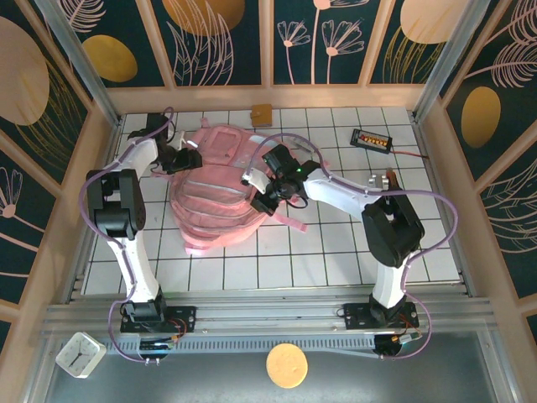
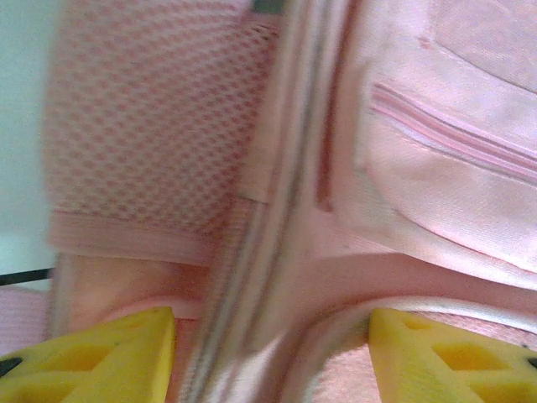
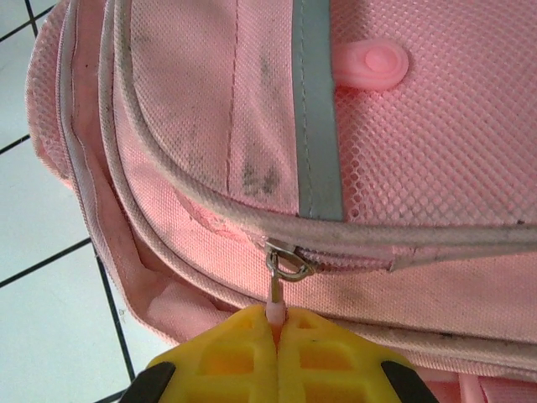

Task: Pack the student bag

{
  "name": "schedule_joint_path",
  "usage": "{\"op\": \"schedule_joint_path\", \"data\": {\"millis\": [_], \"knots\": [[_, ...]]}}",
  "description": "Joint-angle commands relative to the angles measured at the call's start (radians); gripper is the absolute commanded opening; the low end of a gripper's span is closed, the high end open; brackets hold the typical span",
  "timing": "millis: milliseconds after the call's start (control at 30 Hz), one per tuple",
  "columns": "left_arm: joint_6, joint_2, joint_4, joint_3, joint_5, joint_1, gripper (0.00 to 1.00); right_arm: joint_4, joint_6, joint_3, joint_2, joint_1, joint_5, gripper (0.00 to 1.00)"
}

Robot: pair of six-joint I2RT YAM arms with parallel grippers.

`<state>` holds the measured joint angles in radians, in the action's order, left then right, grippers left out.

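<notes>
I had the right end effector clamped on the zip pull of the backpack, the left end effector spread wide.

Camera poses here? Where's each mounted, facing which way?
Top external: above and behind the bases, looking down at the table and bag; left arm and right arm show.
Left wrist: on the left arm, close on the bag's mesh; left gripper fingers wide apart.
Right wrist: on the right arm, looking down on the bag's edge; right gripper shut on the zip pull.
Shared: all see the bag.
</notes>
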<state>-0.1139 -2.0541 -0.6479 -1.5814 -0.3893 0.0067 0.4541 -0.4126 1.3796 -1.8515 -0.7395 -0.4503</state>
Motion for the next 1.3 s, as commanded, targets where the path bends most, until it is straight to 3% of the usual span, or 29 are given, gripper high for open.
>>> {"op": "schedule_joint_path", "data": {"millis": [0, 133, 167, 267, 533, 700, 833, 933, 1100, 1267], "knots": [[0.035, 0.013, -0.022, 0.057, -0.098, -0.037, 0.6, 0.017, -0.012, 0.037, -0.021, -0.014, -0.033, 0.0], [0.03, 0.037, -0.005, 0.147, -0.078, -0.04, 0.44, 0.015, -0.015, 0.045, -0.031, -0.014, -0.024, 0.0], [0.027, 0.037, -0.002, 0.166, -0.075, -0.04, 0.36, 0.015, -0.014, 0.048, -0.033, -0.014, -0.022, 0.0], [-0.004, 0.042, 0.015, 0.194, -0.067, -0.039, 0.0, 0.02, -0.017, 0.048, -0.034, -0.013, -0.015, 0.0], [-0.26, 0.164, 0.161, 0.247, -0.082, -0.015, 0.0, 0.07, -0.046, 0.006, 0.018, -0.009, 0.059, 0.0], [-0.583, 0.305, 0.413, 0.414, -0.098, -0.022, 0.0, 0.14, -0.061, 0.009, 0.049, -0.039, 0.114, 0.0], [-0.862, 0.46, 0.629, 0.601, -0.056, -0.035, 0.0, 0.18, 0.024, 0.059, 0.041, -0.07, 0.122, 0.0], [-0.999, 0.546, 0.734, 0.738, -0.015, -0.055, 0.0, 0.214, 0.081, 0.104, 0.03, -0.102, 0.119, 0.0], [-0.966, 0.587, 0.686, 0.732, 0.042, -0.056, 0.0, 0.237, 0.061, 0.095, 0.069, -0.151, 0.071, 0.0], [-0.985, 0.591, 0.704, 0.722, 0.041, -0.054, 0.0, 0.27, -0.06, 0.016, 0.15, -0.175, 0.038, 0.0]]}}
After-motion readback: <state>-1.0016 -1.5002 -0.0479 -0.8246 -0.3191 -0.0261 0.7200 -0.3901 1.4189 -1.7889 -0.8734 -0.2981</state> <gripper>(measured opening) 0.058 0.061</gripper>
